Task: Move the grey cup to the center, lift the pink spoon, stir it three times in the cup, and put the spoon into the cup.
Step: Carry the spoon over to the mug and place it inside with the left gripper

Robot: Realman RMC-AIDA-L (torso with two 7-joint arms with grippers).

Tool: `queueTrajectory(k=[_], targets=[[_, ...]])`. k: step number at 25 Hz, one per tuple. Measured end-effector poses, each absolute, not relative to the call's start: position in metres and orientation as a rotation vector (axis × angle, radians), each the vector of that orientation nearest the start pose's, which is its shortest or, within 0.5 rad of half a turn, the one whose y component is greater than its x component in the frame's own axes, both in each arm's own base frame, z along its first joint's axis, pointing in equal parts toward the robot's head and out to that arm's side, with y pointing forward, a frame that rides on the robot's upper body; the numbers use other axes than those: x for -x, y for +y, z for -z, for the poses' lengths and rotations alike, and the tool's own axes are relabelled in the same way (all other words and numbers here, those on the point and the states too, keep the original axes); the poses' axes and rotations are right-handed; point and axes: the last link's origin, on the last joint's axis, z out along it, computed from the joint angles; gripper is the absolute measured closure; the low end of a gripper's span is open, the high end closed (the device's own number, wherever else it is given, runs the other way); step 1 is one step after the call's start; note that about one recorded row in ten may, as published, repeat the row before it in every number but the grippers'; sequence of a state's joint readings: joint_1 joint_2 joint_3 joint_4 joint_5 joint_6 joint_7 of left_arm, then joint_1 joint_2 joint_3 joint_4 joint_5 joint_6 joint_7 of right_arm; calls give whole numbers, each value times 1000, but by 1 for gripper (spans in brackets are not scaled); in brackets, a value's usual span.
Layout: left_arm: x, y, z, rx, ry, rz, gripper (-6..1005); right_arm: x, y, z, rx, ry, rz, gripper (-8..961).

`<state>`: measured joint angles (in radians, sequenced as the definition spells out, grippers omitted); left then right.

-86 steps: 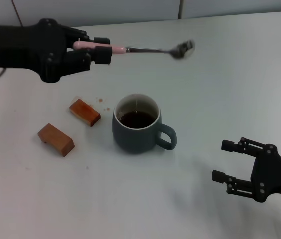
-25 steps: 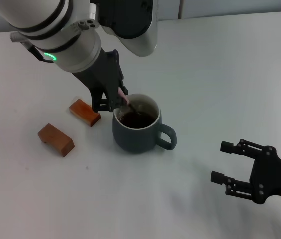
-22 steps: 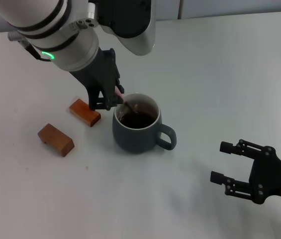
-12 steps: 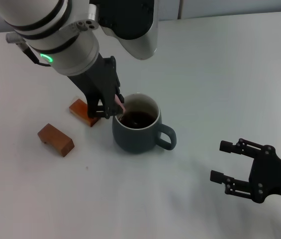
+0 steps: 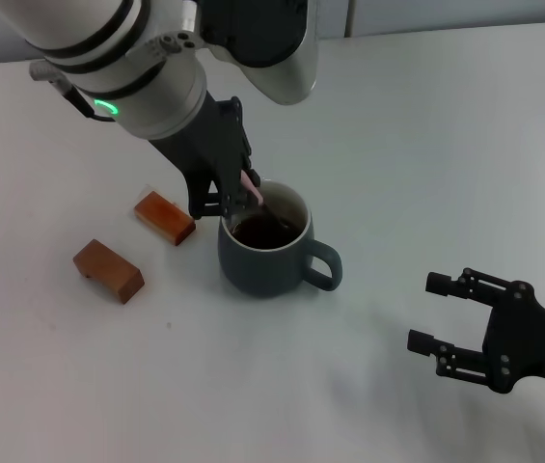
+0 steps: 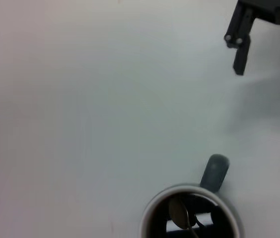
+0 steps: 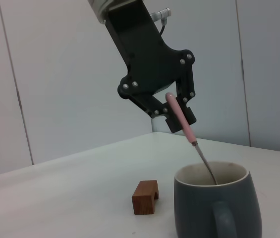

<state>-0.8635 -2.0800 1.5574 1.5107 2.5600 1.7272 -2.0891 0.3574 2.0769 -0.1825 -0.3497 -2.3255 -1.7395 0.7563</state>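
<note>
A lab bench: bare white table point(image 5: 426, 145), plain wall panels point(image 7: 55, 74).

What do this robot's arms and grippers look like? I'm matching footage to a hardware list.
The left arm is glossy white with black bands and a glowing green ring, ending in a black left gripper with visible screws. The right gripper is matte black, with slim angular fingers and a thin cable by its wrist.

From my left gripper point(image 5: 236, 193), two brown blocks point(image 5: 164, 216) crowd its outer side; toward the right gripper point(image 5: 436, 311), there's a grey cup, then open table point(image 5: 426, 145).
</note>
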Motion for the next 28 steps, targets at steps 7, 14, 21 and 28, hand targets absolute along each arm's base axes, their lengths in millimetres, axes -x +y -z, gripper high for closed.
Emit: queueTrajectory(k=[7, 14, 21, 28], targets=[[64, 349, 9, 2840, 324, -802, 794, -325, 225, 25, 2601, 437, -870, 202], [65, 343, 7, 2870, 313, -831, 790, -325, 225, 25, 2602, 437, -870, 201], [59, 342, 13, 2892, 339, -746, 785, -325, 224, 25, 2603, 436, -872, 202], [61, 351, 13, 2842, 328, -719, 780, -325, 224, 25, 2604, 436, -874, 202]])
